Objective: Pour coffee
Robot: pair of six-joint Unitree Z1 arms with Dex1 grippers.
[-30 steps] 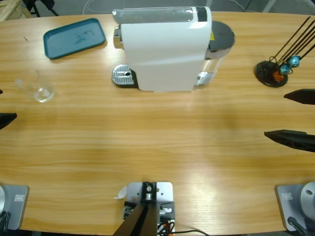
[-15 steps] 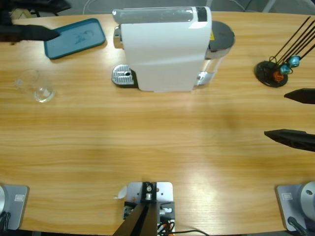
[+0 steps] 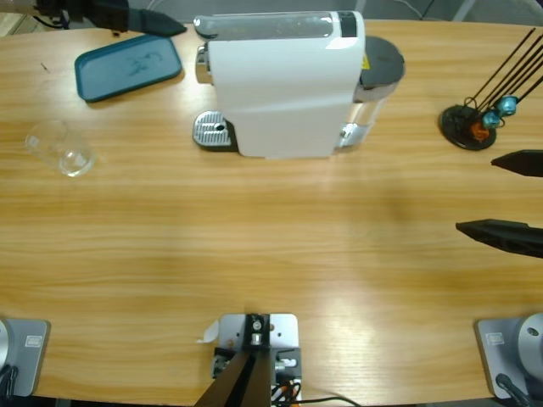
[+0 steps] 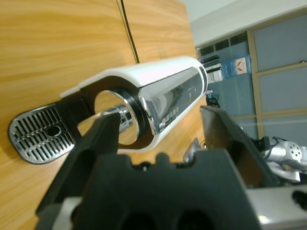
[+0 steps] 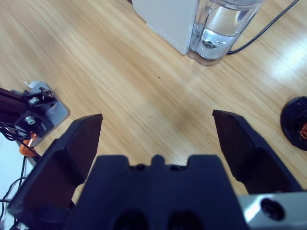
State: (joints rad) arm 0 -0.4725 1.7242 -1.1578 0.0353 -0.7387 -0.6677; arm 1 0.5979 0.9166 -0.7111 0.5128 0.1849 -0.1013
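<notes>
The glass stands at nine o'clock on the table, below the teal tray and well left of the coffee machine; it looks clear, and whether any coffee lies in it cannot be told. It is probably light, rigid, slick and breakable, so a gentle squeeze across the middle of its wall, keeping it upright, seems the safest hold. The left gripper hangs at eleven o'clock near the table's far edge, jaws spread and holding nothing; the left wrist view looks along them at the machine's spout and the drip grille. The right gripper waits at three o'clock below the black stand, jaws wide apart and empty over bare wood. Half a second ago the left gripper was over the tray's left end; a second ago it sat at the left edge beside the glass. It has swung up and rightward, away from the glass. The right gripper has barely moved.
</notes>
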